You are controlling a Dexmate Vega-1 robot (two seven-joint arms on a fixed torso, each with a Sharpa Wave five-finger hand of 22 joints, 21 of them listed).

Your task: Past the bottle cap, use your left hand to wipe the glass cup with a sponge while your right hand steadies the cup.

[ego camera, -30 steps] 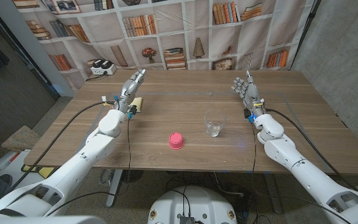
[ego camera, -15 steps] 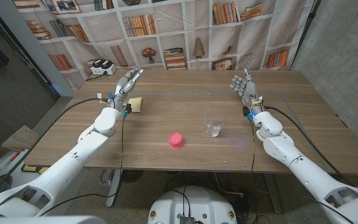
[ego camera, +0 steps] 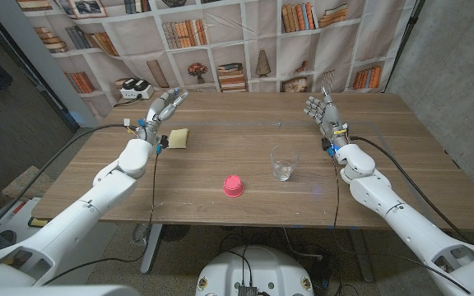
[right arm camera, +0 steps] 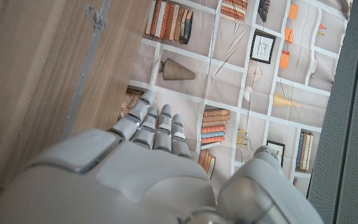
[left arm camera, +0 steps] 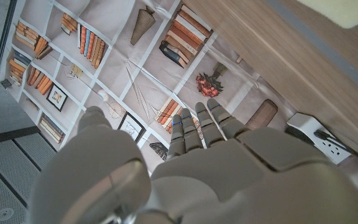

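Note:
A clear glass cup (ego camera: 283, 164) stands upright near the table's middle, with a pink bottle cap (ego camera: 234, 186) to its left and nearer the front edge. A pale yellow sponge (ego camera: 178, 137) lies at the far left of the table. My left hand (ego camera: 162, 111) hovers just left of the sponge, fingers spread and holding nothing; its palm (left arm camera: 229, 168) faces the left wrist camera. My right hand (ego camera: 324, 116) is raised right of the cup and farther back, fingers apart and empty; its palm (right arm camera: 148, 162) is seen in the right wrist view.
A white power strip (ego camera: 134, 89) sits at the table's (ego camera: 220, 148) far left corner. A bookshelf-print backdrop (ego camera: 245, 41) hangs behind the table. Cables (ego camera: 97, 148) run along both arms.
My left arm has swung to the left and farther back, uncovering the sponge. My right hand has shifted slightly back. Cup and cap have not moved.

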